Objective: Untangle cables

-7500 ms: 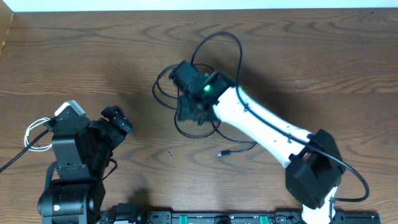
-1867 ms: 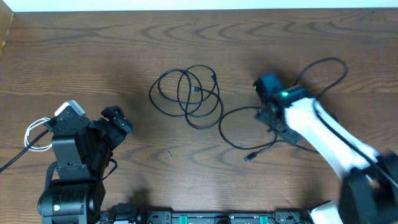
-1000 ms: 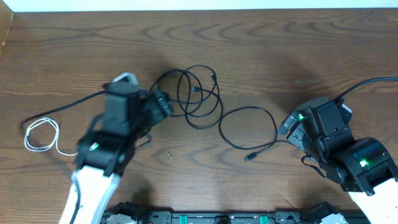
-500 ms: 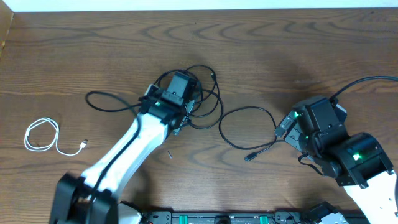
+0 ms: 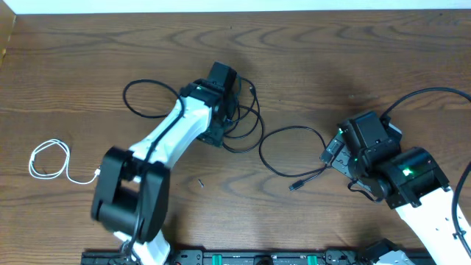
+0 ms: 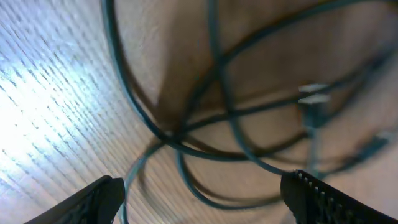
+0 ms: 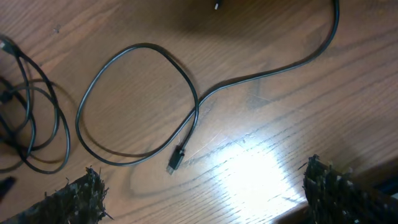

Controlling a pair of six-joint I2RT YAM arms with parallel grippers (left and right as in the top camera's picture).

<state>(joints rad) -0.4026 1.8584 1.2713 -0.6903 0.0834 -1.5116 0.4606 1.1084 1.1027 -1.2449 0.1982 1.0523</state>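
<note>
A tangled coil of black cable (image 5: 246,125) lies mid-table. My left gripper (image 5: 224,110) hovers low over its left side, open. In the left wrist view its fingertips (image 6: 102,194) straddle crossing strands of this black cable (image 6: 186,134), with a plug (image 6: 314,99) at the right. A second black cable (image 5: 291,151) lies apart in a loop, its plug (image 5: 296,185) toward the front. My right gripper (image 5: 333,152) stands open beside that loop, holding nothing; the loop (image 7: 137,106) and plug (image 7: 176,158) show ahead of it. The white cable (image 5: 48,158) lies coiled at the far left.
The left arm's thicker black wire (image 5: 143,99) loops over the table behind the arm. The right arm's wire (image 5: 419,96) arcs at the right. A tiny dark speck (image 5: 200,182) lies on the wood near the front. The wooden table's left edge (image 5: 6,44) is near.
My left arm has swung from the left side across to the black coil and reached over it, uncovering the white cable. The right gripper has moved well to the right; both black cables lie unmoved.
</note>
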